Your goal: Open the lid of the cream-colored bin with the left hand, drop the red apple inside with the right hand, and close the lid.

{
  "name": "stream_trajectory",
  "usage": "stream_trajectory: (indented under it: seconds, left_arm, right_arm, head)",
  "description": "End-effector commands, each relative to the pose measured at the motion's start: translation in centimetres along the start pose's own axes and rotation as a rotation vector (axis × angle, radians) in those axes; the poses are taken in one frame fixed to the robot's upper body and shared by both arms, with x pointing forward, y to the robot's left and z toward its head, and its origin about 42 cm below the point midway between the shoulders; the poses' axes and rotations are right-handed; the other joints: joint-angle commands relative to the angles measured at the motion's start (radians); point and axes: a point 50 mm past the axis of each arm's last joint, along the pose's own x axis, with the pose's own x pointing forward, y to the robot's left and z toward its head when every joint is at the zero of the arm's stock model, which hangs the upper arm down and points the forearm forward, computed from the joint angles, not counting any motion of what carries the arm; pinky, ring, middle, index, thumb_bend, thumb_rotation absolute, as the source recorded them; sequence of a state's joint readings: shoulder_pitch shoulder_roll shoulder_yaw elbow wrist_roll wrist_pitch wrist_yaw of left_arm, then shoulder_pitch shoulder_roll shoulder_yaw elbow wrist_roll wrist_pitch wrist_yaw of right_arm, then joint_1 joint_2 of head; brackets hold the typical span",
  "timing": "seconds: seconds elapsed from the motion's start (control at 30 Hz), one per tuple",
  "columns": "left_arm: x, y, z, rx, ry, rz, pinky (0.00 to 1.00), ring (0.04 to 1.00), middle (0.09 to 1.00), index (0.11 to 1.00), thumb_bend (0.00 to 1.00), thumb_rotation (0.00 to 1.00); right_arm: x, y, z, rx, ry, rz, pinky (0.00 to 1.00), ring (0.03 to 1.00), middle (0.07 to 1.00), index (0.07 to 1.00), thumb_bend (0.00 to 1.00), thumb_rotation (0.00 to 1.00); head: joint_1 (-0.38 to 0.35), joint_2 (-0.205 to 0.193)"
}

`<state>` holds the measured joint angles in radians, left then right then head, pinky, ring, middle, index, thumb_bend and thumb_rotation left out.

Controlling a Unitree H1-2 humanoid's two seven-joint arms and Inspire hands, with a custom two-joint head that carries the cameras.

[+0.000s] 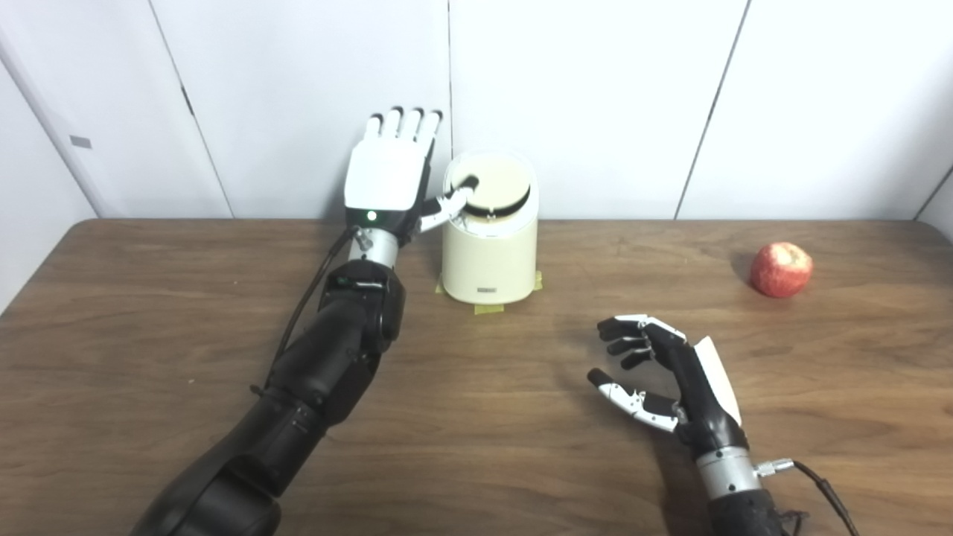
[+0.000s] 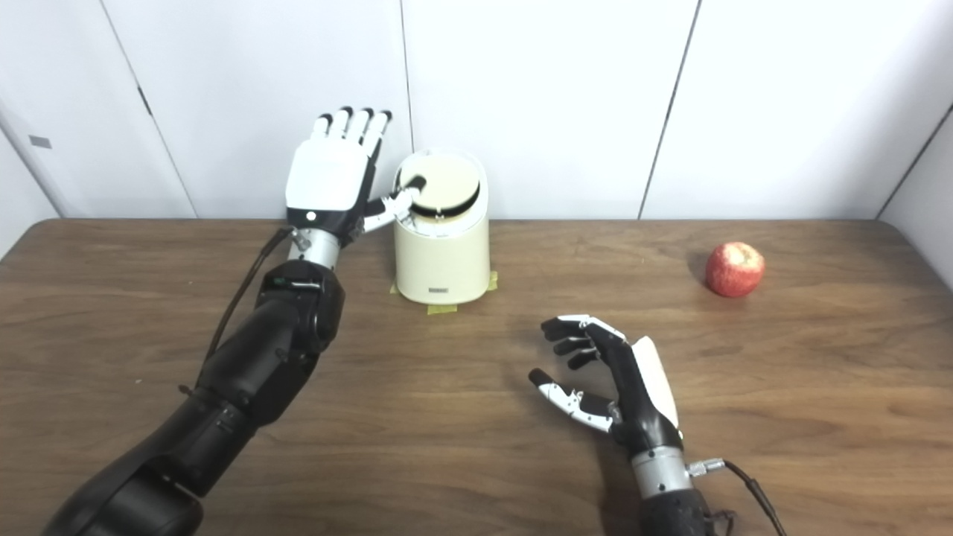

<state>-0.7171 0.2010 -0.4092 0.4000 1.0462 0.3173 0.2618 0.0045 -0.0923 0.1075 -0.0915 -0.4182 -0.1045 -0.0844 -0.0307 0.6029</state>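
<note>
1. The bin, cream-colored and round, is seen toward twelve o'clock on the wooden table, close to the white wall panels; yellow tape shows under its base.
2. The lid is tilted, with a dark gap visible along its near edge.
3. The left hand is raised at nine o'clock of the bin, just beside it. Its fingers are held straight, side by side, pointing up; its thumb is stretched sideways onto the lid's left edge.
4. The apple, red, lies at three o'clock of the bin, well apart from it, touched by nothing.
5. The right hand is held over the table at about five o'clock of the bin, empty, its fingers loosely curled and apart from the thumb.
</note>
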Motion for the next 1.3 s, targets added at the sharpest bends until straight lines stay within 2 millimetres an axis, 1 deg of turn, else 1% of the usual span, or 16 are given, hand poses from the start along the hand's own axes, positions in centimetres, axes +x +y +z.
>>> stream_trajectory:
  seconds: [0.0, 0.27, 0.33, 0.43, 0.53, 0.57, 0.63, 0.7, 0.8, 0.9, 1.0, 1.07, 1.1, 1.17, 1.23, 1.27]
  left_arm:
    - [1.8, 3.5, 0.6, -0.049, -0.004, 0.106, 1.0, 1.0, 0.997, 0.991, 0.51, 1.0]
    - [1.1, 5.1, -0.3, -0.149, 0.023, 0.139, 1.0, 1.0, 0.988, 0.987, 0.57, 1.0]
    - [0.6, 5.2, -0.7, -0.178, 0.025, 0.143, 1.0, 0.994, 0.98, 0.984, 0.57, 1.0]
    - [-0.8, 5.2, -1.3, -0.259, 0.025, 0.142, 0.98, 0.959, 0.943, 0.934, 0.55, 1.0]
    - [-3.2, 5.4, -2.0, -0.39, 0.011, 0.14, 0.88, 0.902, 0.892, 0.871, 0.46, 1.0]
    - [-4.0, 5.5, -2.2, -0.455, 0.008, 0.144, 0.81, 0.862, 0.856, 0.837, 0.4, 1.0]
    - [-6.0, 5.6, -2.8, -0.679, 0.007, 0.156, 0.68, 0.773, 0.784, 0.772, 0.31, 0.99]
    - [-8.0, 5.4, -3.4, -0.853, -0.009, 0.193, 0.62, 0.711, 0.723, 0.716, 0.24, 0.96]
    - [-11.3, 4.8, -4.1, -1.067, -0.023, 0.239, 0.62, 0.713, 0.718, 0.703, 0.19, 0.86]
    - [-13.7, 4.5, -4.9, -1.129, -0.027, 0.25, 0.63, 0.73, 0.734, 0.716, 0.2, 0.84]
    - [-16.7, 4.2, -5.5, -1.18, -0.016, 0.248, 0.68, 0.752, 0.759, 0.736, 0.18, 0.81]
    - [-18.4, 4.1, -5.8, -1.188, 0.001, 0.238, 0.7, 0.755, 0.76, 0.737, 0.18, 0.79]
    - [-19.3, 4.0, -6.0, -1.19, 0.01, 0.231, 0.71, 0.757, 0.761, 0.737, 0.19, 0.79]
    - [-20.6, 3.7, -6.2, -1.193, 0.02, 0.226, 0.7, 0.758, 0.761, 0.739, 0.19, 0.79]
    - [-21.8, 3.3, -6.6, -1.2, 0.041, 0.227, 0.69, 0.752, 0.758, 0.738, 0.19, 0.77]
    - [-22.4, 3.1, -6.7, -1.203, 0.058, 0.224, 0.68, 0.751, 0.758, 0.739, 0.19, 0.77]
  right_arm:
    - [0.2, 0.8, 0.3, 0.024, -0.009, 0.004, 0.51, 0.612, 0.652, 0.644, 0.28, 0.14]
    - [0.3, 0.8, 0.2, 0.03, -0.001, 0.006, 0.52, 0.615, 0.653, 0.645, 0.29, 0.15]
    - [0.3, 0.8, 0.2, 0.038, 0.002, 0.008, 0.52, 0.615, 0.654, 0.647, 0.29, 0.14]
    - [0.3, 0.8, 0.1, 0.026, -0.011, 0.004, 0.51, 0.61, 0.65, 0.644, 0.29, 0.14]
    - [0.3, 0.6, 0.2, 0.015, -0.011, 0.0, 0.52, 0.613, 0.652, 0.646, 0.28, 0.18]
    - [0.2, 0.5, 0.3, 0.011, -0.013, -0.001, 0.52, 0.617, 0.656, 0.648, 0.28, 0.2]
    - [0.2, 0.4, 0.6, 0.012, -0.02, -0.007, 0.52, 0.617, 0.655, 0.648, 0.28, 0.21]
    - [0.3, 0.2, 0.9, 0.021, -0.028, -0.019, 0.51, 0.613, 0.652, 0.648, 0.28, 0.21]
    - [0.5, -0.2, 1.5, 0.039, -0.048, -0.045, 0.51, 0.609, 0.65, 0.643, 0.28, 0.17]
    - [0.7, -0.7, 1.9, 0.024, -0.074, -0.06, 0.5, 0.599, 0.644, 0.64, 0.27, 0.18]
    - [1.0, -1.5, 3.0, -0.018, -0.109, -0.081, 0.48, 0.594, 0.643, 0.642, 0.26, 0.26]
    - [1.4, -2.3, 3.8, -0.086, -0.155, -0.097, 0.45, 0.573, 0.639, 0.647, 0.26, 0.28]
    - [1.8, -3.0, 4.3, -0.126, -0.186, -0.105, 0.43, 0.558, 0.645, 0.655, 0.28, 0.28]
    - [2.6, -4.5, 5.2, -0.186, -0.231, -0.115, 0.46, 0.601, 0.676, 0.675, 0.35, 0.29]
    - [3.8, -6.4, 6.2, -0.279, -0.277, -0.11, 0.47, 0.626, 0.733, 0.719, 0.49, 0.35]
    - [4.4, -7.5, 6.6, -0.334, -0.292, -0.104, 0.51, 0.659, 0.754, 0.737, 0.56, 0.38]
  head:
    - [-0.002, 0.001]
    - [0.0, 0.0]
    - [0.0, 0.0]
    - [-0.002, -0.006]
    - [-0.001, -0.004]
    - [-0.001, -0.002]
    - [0.0, -0.001]
    - [0.001, -0.003]
    - [0.003, -0.008]
    - [0.002, -0.011]
    - [0.002, -0.013]
    - [0.002, -0.013]
    - [0.002, -0.013]
    - [0.0, -0.014]
    - [-0.003, -0.015]
    - [-0.004, -0.015]
